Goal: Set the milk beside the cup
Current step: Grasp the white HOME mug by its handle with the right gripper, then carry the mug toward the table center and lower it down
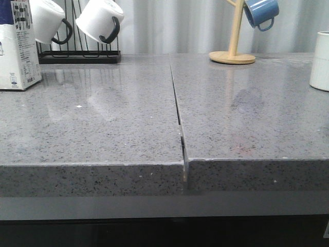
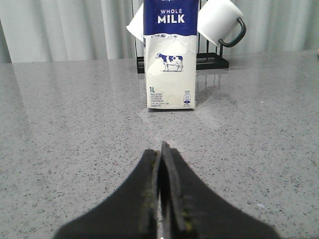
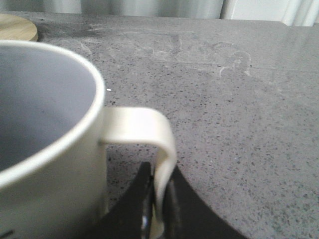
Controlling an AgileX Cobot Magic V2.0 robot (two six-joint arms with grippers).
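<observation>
The milk carton (image 1: 15,46), white with a dark blue top, stands upright at the far left of the grey counter. In the left wrist view it (image 2: 170,59) faces me with "WHOLE MILK" and a cow picture. My left gripper (image 2: 160,152) is shut and empty, low over the counter, well short of the carton. The white cup (image 1: 321,60) stands at the far right edge. In the right wrist view its body (image 3: 45,149) fills the lower left of the frame and my right gripper (image 3: 158,186) is shut on its white handle (image 3: 149,129). Neither gripper shows in the front view.
A black rack (image 1: 79,54) with two white black-handled mugs (image 1: 100,20) stands behind the carton. A wooden mug tree (image 1: 232,54) with a blue mug (image 1: 261,13) stands at the back right. A seam (image 1: 177,113) splits the counter (image 1: 103,118) down the middle.
</observation>
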